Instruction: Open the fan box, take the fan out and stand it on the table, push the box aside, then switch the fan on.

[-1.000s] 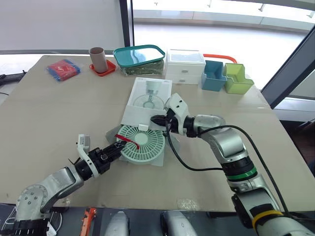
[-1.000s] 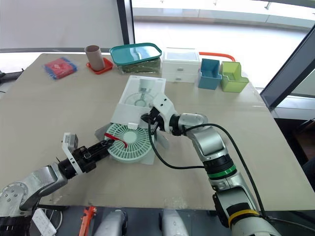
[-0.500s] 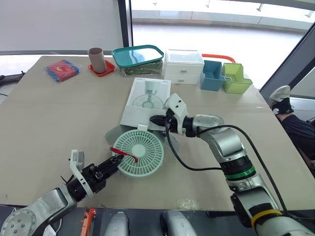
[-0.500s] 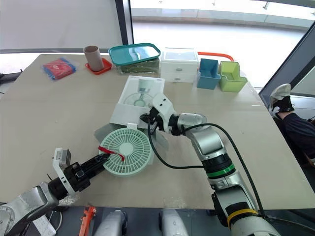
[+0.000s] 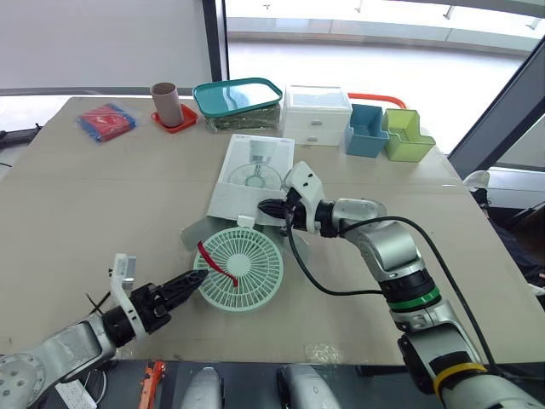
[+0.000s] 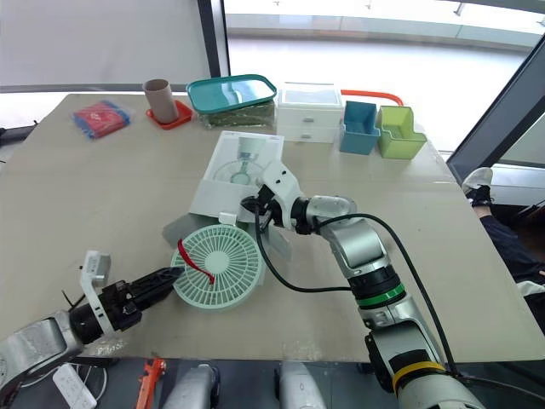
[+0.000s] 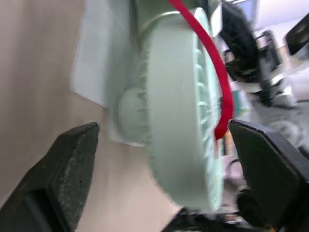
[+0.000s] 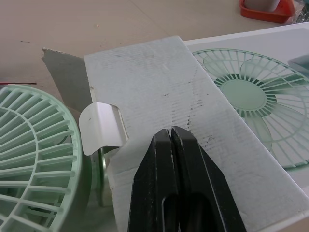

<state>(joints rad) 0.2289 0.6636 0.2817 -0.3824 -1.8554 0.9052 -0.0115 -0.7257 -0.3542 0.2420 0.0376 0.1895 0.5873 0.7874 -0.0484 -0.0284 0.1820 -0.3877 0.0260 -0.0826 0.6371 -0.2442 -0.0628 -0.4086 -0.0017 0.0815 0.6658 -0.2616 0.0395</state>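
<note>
Mint-green fan (image 5: 239,271) lying flat at lower centre, red strap (image 5: 216,260) across its grille, far edge at the open mouth of the white box (image 5: 252,175) just above; left gripper (image 5: 198,279) in from lower left, fingers wide apart astride the fan's rim, clamping nothing; right gripper (image 5: 266,207) at centre, fingers closed together, tips down on the box's near end

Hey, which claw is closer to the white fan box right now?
Right. The right claw is shut over the near end of the fan box; the left claw is open around the fan rim, farther from the box.
</note>
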